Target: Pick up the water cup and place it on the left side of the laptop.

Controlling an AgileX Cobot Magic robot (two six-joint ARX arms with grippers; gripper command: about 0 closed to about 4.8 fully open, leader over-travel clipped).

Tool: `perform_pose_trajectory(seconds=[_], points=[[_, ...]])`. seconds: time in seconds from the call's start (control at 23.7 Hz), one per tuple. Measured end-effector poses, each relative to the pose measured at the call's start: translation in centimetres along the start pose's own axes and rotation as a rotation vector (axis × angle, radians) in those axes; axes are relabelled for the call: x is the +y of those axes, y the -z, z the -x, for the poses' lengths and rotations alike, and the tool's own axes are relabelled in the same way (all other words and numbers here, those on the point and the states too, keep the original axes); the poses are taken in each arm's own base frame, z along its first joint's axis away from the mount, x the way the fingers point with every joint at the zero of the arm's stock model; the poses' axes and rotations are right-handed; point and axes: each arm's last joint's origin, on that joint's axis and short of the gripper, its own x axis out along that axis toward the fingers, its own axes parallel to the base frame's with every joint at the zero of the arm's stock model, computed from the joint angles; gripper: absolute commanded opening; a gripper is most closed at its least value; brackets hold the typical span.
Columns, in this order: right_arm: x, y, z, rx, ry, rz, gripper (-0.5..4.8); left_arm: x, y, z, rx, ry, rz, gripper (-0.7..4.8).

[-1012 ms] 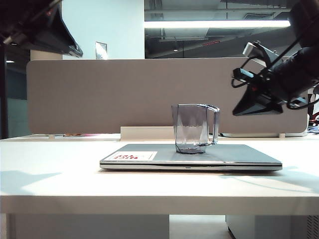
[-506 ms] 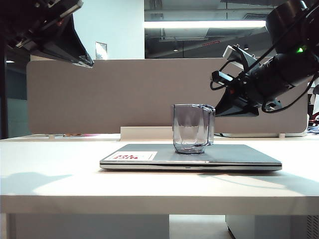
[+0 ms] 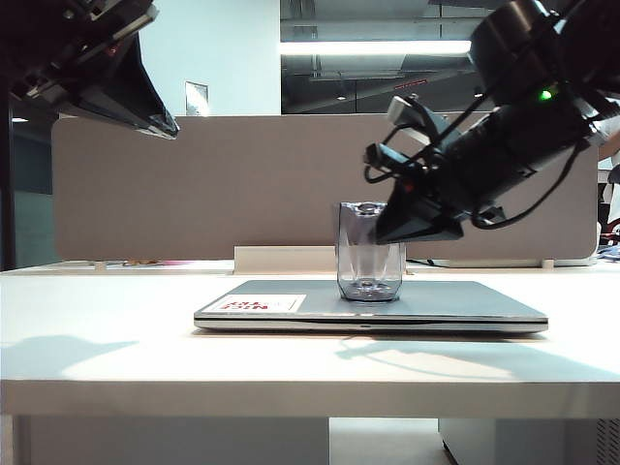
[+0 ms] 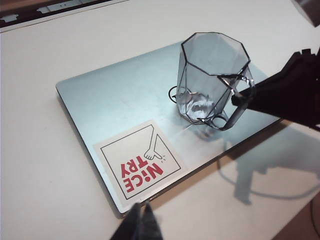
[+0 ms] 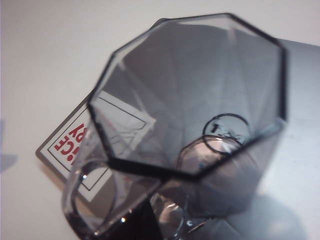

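Grey-tinted cup [image 3: 368, 262] on the laptop [image 3: 465, 300] had been reached by the right gripper [image 3: 412, 228], its spread untellable; the left gripper [image 4: 140, 225] was pressed together, aloft.

The see-through grey water cup with flat slanted sides [image 5: 200, 95] fills most of the right wrist view, seen from above and a bit blurry. Its dark rim has many corners, and you can look down inside to its thick clear bottom. The cup's angular handle [image 5: 87, 200] pokes out toward the camera. A dark finger of the right gripper [image 5: 135, 225] sits right by the handle. The cup stands on the flat silver-grey laptop [image 5: 305, 90]. A white square sticker with red letters [image 5: 70, 145] lies at one corner of the laptop lid, partly behind the cup. Around the laptop is a plain white desk [image 5: 60, 50]
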Motion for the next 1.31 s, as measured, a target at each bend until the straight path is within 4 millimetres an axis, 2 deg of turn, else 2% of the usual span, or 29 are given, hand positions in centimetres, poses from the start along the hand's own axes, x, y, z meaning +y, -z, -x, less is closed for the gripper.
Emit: perform_pose_trajectory(seconds=[0.21,0.38,0.84,1.31], points=[[1.0,0.2,-0.3,0.001,0.022,0.017,-0.06,0.0,0.2,0.0,0.023,0.001,0.005,-0.06],[0.6,1.0,-1.1,0.03,0.042,0.009,-0.05,0.0,0.3,0.0,0.028,0.001,0.006,-0.06],[0.6,1.4,-1.0,0.081,0.063,-0.001,-0.06,0.0,0.3,0.0,0.03,0.002,0.006,-0.06],[2.3,1.5,-1.4,0.065,0.017,0.03,-0.05,0.0,0.5,0.0,0.047,-0.021,0.009,-0.06]])
